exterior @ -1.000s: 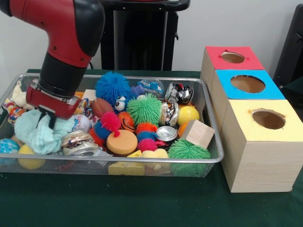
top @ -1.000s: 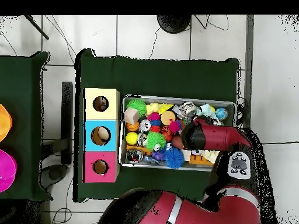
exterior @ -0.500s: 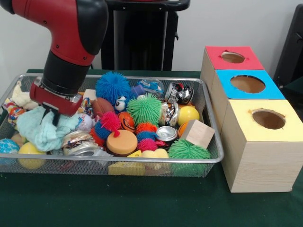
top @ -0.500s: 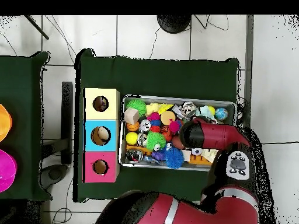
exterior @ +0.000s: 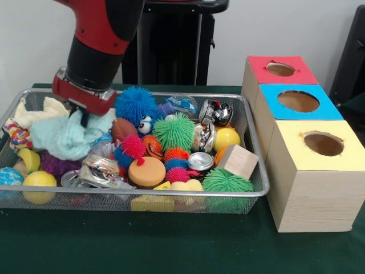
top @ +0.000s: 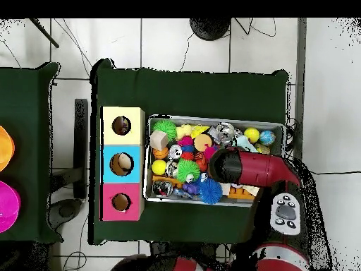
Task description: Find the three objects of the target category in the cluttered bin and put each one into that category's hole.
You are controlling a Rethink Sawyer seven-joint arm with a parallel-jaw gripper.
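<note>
No readable brand, label or writing on anything in either view. Pincer point(exterior: 84, 117) clamped on a pale teal cloth point(exterior: 68, 136), soft and crumpled, still lying in folds on the toys in the left part of a wire-mesh bin point(exterior: 251, 149) with a shiny metal rim. Red and black arm point(exterior: 102, 40) coming down from the top left of the front view, hiding the pincer in the overhead view. Under and beside the cloth: a fuzzy purple ball point(exterior: 54, 164), a smooth yellow ball point(exterior: 39, 181), a crushed shiny can point(exterior: 100, 169) and a cream rag point(exterior: 40, 111) at the bin's far left corner. In the middle of the bin: a spiky blue ball point(exterior: 135, 105) with rubbery hairs, a spiky green ball point(exterior: 174, 131), a smaller pink spiky ball point(exterior: 134, 145), a flat round orange lid-like disc point(exterior: 146, 171). Toward the bin's right end: a plain wooden block point(exterior: 238, 161) tilted on a corner, a glossy yellow ball point(exterior: 227, 137), another spiky green ball point(exterior: 227, 181) against the near rim. Just beside the bin's right end, on the dark green worktop point(exterior: 171, 245): three pale wooden boxes in a row, each with a round hole, topped red point(exterior: 280, 69), blue point(exterior: 297, 101) and yellow point(exterior: 322, 144).
</note>
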